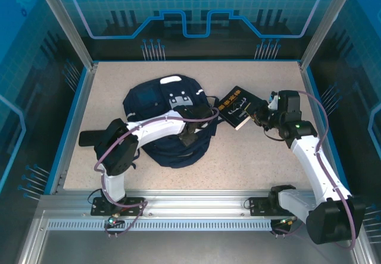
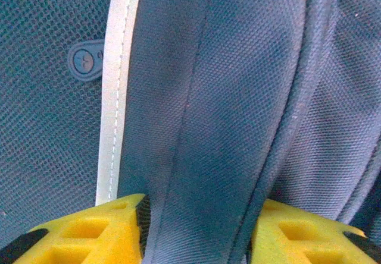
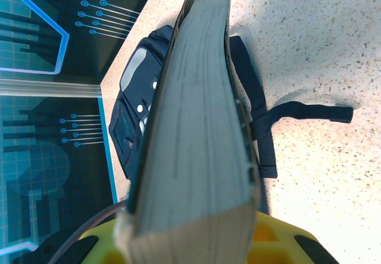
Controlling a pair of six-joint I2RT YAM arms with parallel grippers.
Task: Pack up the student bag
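The navy student bag lies on the table left of centre, white handle patch at its far end. My left gripper is down on the bag's right side. In the left wrist view its yellow fingers sit on either side of a raised fold of the bag's fabric, which fills the gap between them beside a white stripe. My right gripper is shut on a dark book, held just right of the bag. In the right wrist view the book points edge-on toward the bag.
A black strap trails from the bag across the speckled tabletop. Blue-edged walls and metal posts enclose the table. The arm bases stand on the rail at the near edge.
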